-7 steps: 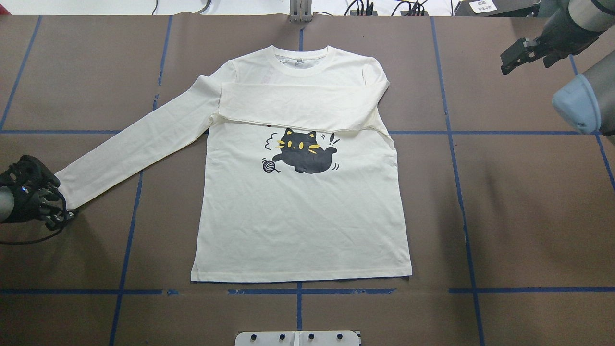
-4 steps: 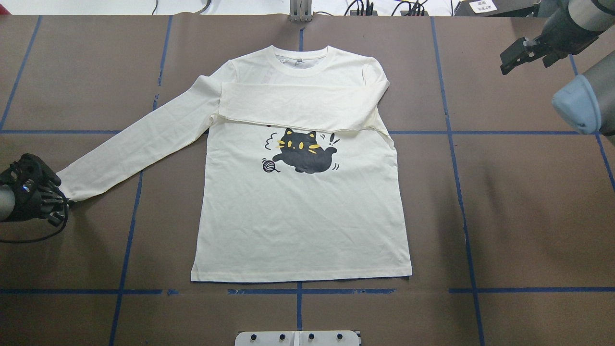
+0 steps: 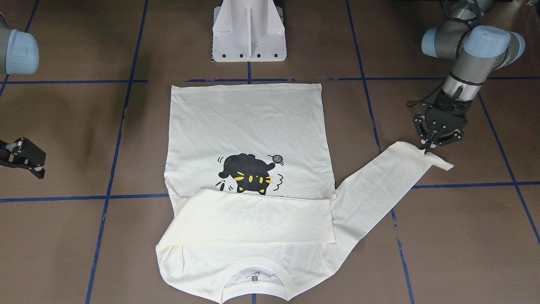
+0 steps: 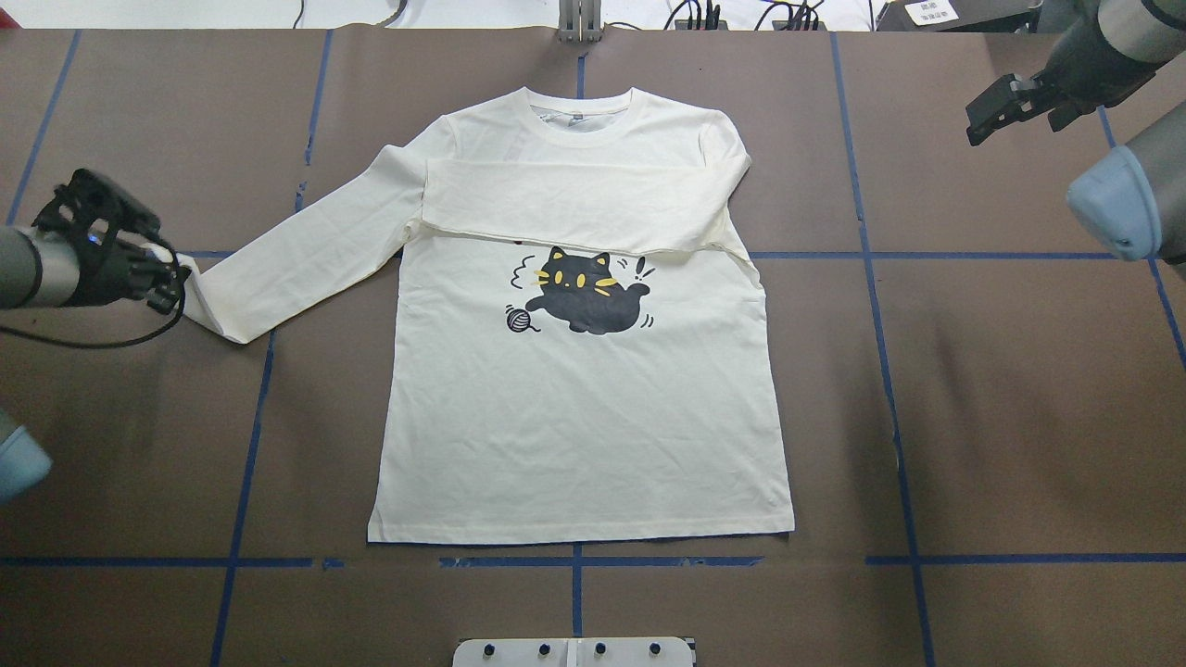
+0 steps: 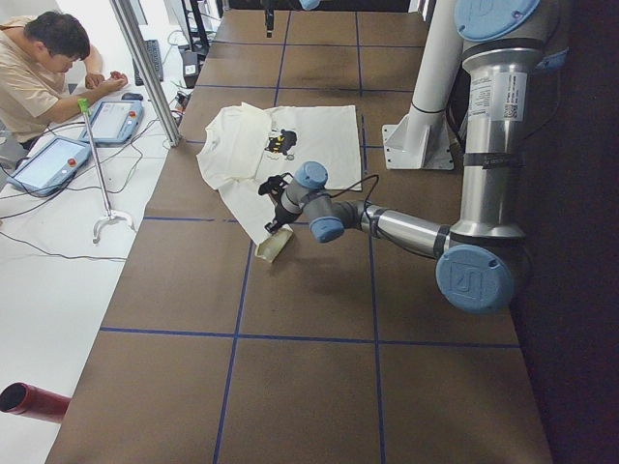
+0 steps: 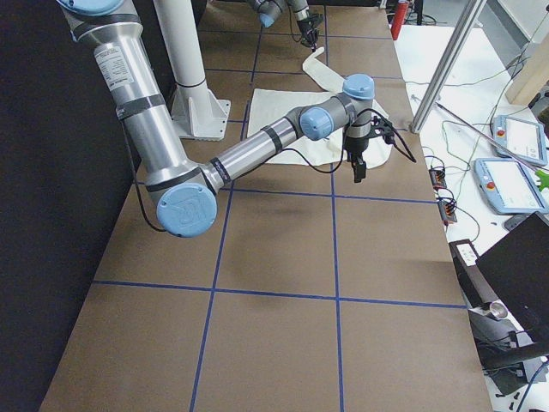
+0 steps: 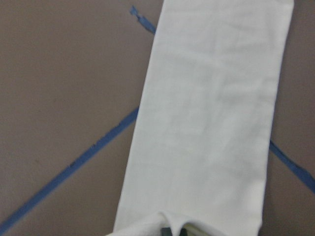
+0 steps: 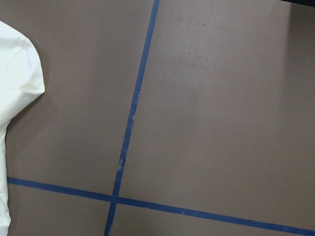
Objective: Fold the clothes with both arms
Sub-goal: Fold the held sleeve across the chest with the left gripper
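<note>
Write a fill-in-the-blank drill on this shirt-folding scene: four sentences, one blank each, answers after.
1. The left claw is shut on the end of the shirt's outstretched ___.
2. The other sleeve lies ___ across the chest.
3. The right claw, off to the side of the shirt, holds ___.
4. The printed cat is ___ with yellow eyes.

Answers: sleeve; folded; nothing; black.

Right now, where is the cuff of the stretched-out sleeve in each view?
Exterior front-facing: cuff right of centre, pinched by the left gripper.
Overhead exterior: left side, mid-height.
Exterior left: centre-left, below the near arm's gripper.
Exterior right: top centre, far end.
Left wrist-mounted: bunched at the bottom edge.
Right wrist-mounted: not in it.
Shared landmark: the white pedestal base, in all four exterior views.
</note>
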